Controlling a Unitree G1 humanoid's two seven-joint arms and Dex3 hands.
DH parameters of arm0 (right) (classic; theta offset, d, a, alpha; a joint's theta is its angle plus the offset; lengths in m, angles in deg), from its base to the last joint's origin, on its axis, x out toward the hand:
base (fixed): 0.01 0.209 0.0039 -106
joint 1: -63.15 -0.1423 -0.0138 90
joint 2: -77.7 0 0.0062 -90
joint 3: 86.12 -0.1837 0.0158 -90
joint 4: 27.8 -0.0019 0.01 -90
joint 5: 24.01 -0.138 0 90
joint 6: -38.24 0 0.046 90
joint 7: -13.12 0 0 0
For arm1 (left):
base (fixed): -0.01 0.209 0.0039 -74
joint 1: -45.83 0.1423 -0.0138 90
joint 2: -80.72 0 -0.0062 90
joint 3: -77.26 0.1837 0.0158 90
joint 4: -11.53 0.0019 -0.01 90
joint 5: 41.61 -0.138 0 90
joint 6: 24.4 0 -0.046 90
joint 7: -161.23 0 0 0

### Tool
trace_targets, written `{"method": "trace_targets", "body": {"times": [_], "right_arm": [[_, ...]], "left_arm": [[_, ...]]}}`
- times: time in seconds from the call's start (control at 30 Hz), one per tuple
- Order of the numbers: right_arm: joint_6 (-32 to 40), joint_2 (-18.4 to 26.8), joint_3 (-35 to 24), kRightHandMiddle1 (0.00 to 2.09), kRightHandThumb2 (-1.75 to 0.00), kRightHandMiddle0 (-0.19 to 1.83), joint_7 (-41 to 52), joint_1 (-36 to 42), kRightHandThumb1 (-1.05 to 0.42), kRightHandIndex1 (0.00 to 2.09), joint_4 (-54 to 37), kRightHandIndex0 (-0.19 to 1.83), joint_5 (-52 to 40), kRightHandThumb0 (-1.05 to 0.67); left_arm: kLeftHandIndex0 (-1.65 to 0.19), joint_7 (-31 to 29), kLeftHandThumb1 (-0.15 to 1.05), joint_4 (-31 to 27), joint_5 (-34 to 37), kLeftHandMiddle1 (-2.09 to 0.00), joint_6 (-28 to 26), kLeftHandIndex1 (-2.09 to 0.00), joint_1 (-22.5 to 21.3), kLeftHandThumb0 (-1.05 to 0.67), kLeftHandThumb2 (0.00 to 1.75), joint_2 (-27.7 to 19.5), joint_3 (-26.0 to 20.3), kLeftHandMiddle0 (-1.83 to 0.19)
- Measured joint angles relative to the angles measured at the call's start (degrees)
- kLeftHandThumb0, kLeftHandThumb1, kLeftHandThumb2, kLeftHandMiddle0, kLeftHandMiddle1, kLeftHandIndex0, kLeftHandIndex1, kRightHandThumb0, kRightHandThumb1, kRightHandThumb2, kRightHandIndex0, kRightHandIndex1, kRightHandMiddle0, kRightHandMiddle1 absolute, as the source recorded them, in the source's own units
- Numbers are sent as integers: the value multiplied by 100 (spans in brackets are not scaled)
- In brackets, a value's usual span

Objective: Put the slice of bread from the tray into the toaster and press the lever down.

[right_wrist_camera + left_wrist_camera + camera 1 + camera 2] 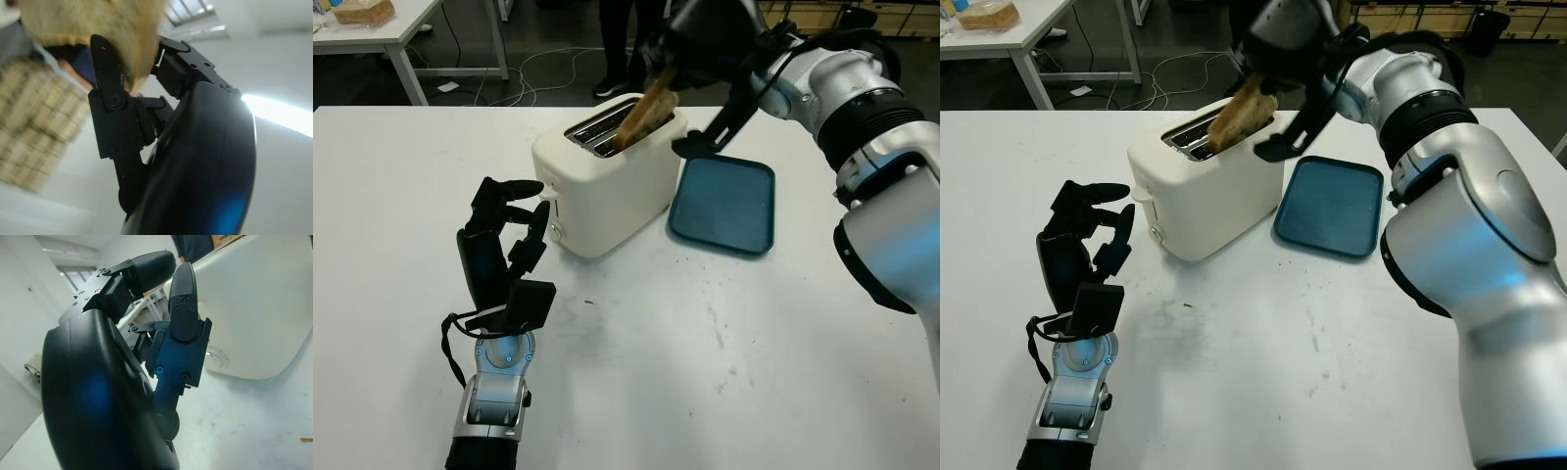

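Note:
A cream toaster (pixel 602 186) stands at the middle of the white table. Above its slots my right hand (pixel 680 59) is shut on the slice of bread (pixel 646 113), which is tilted with its lower end inside a slot. The same slice of bread (pixel 98 29) sits against my right hand's fingers (pixel 110 98). The blue tray (pixel 724 206) lies bare just right of the toaster. My left hand (pixel 514 225) is upright on the table left of the toaster, nearly shut, close to the toaster's lever side (pixel 553 220).
A second white table (pixel 382 34) with a loaf on it stands at the back left. Cables lie on the floor behind, and a person's legs (pixel 622 39) stand beyond the table's far edge.

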Motion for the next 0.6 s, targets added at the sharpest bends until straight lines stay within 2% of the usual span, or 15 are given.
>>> {"method": "trace_targets", "body": {"times": [0.13, 0.17, 0.27, 0.37, 0.43, 0.5, 0.6], "right_arm": [[-134, -32, -272, 98, -19, 79, 346, 40, -92, 145, -8, 78, -216, -45], [-174, -34, -344, 103, -19, 77, 438, 41, -92, 150, -11, 77, -297, -44], [-325, -44, -614, 101, -16, 76, 665, 42, -92, 143, -52, 81, -566, -44], [-402, -71, -880, 105, -13, 77, 878, 41, -92, 146, -120, 82, -823, -41], [-453, -85, -1010, 94, -9, 77, 1041, 41, -92, 141, -139, 84, -964, -37], [-479, -88, -1102, 76, -9, 83, 1157, 41, -92, 122, -149, 87, -1011, -39], [-479, -92, -1100, 66, -11, 86, 1181, 41, -92, 115, -161, 87, -1009, -41]], "left_arm": [[-51, 0, 92, 0, 2, -151, 0, -114, 0, -41, 27, 0, 1, -54], [-51, 0, 92, 0, 2, -152, 0, -114, 0, -41, 27, 0, 1, -54], [-50, 0, 92, 0, 3, -153, 0, -114, 0, -42, 27, 1, 0, -53], [-51, 1, 92, 0, 3, -153, 1, -114, 0, -41, 27, 2, 0, -53], [-51, 3, 92, 1, 2, -153, 14, -114, 0, -41, 27, 2, 0, -54], [-51, 10, 92, 1, -3, -152, 16, -114, 0, -42, 27, 2, 0, -54], [-50, 9, 92, 1, -2, -151, 16, -114, 1, -41, 27, 2, 3, -54]]}}
